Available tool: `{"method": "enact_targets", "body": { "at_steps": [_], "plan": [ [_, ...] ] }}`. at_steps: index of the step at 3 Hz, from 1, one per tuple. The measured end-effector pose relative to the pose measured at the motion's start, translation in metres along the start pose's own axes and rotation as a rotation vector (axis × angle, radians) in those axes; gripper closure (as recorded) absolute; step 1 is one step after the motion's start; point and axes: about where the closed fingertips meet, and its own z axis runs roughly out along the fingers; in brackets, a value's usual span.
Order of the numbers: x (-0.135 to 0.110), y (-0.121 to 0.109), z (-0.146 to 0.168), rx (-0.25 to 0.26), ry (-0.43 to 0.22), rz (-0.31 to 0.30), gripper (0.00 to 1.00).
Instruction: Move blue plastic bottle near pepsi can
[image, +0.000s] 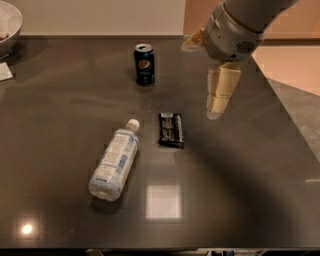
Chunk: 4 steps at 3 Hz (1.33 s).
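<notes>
A blue plastic bottle (115, 162) lies on its side on a dark table (250, 200), well to the left of the gripper (219, 102) and nearer the camera. A black snack bar wrapper (171, 130) lies flat near the gripper's left. The gripper hangs pointing down, holding nothing; its fingers are spread. Farther left stands the upright pepsi can (144, 64).

On my dark bench (60, 100) a flat black snack bar (171, 130) lies near the middle, down-left of my hovering claw (216, 106). A pale bowl (9, 27) sits at the far left corner, a white paper scrap (5, 71) near it.
</notes>
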Motion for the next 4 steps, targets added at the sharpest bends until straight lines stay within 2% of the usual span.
{"method": "enact_targets", "body": {
  "at_steps": [1,2,3,4],
  "plan": [
    [-0.037,-0.008,0.015,-0.038,-0.071,-0.15,0.0],
    [-0.069,-0.007,0.028,-0.084,-0.124,-0.289,0.0],
    [-0.095,-0.003,0.04,-0.127,-0.156,-0.419,0.0],
    [-0.113,-0.001,0.054,-0.148,-0.165,-0.515,0.0]
  ]
}}
